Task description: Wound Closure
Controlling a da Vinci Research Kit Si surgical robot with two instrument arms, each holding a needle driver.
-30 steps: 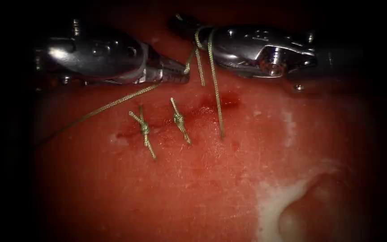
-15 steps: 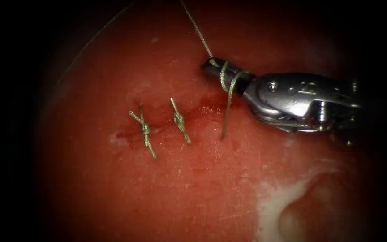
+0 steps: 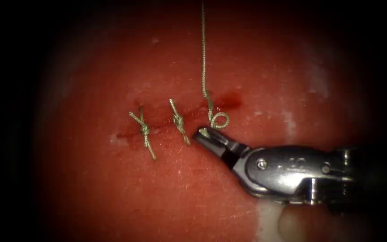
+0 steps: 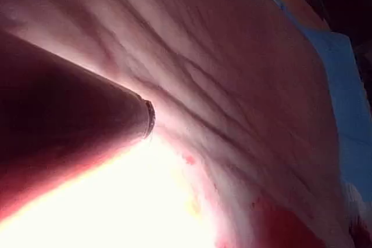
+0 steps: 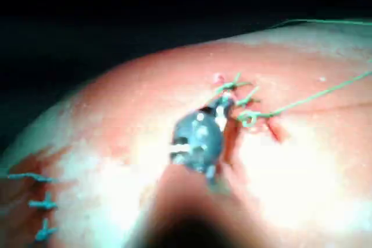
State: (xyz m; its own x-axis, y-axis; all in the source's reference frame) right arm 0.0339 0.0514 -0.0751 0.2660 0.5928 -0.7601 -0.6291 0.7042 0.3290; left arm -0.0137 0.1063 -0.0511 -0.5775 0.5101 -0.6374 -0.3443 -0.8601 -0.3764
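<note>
- Tissue [image 3: 166, 192], a red, glistening slab of pork belly, is spread across the endoscope view, with a pale fatty patch [image 3: 269, 210] seen at the lower right of the frame.
- A dark, shallow cut [image 3: 189, 114] is seen running across the middle of the frame, wetted at its right end by a small patch of red fluid [image 3: 229, 101].
- Two finished knots of greenish braided thread are laid across the cut: one at its left end [image 3: 144, 130] and one just right of it [image 3: 178, 120], each with short cut tails.
- A long strand of greenish thread [image 3: 203, 54] is drawn down from the top edge of the frame to the cut, where a small open loop [image 3: 219, 120] is formed just right of the second knot.
- The right arm's silver needle driver [image 3: 204, 134] is brought in from the lower right; its dark jaws are pressed together on the short end of the thread just below the loop.
- The same tool [image 5: 224, 105] is seen from behind in the right wrist view, its tip beside the loop.
- The left arm's dark shaft [image 4: 70, 126] is seen over pale tissue in the left wrist view; whether its jaws are parted cannot be told.
- No curved needle can be made out.
</note>
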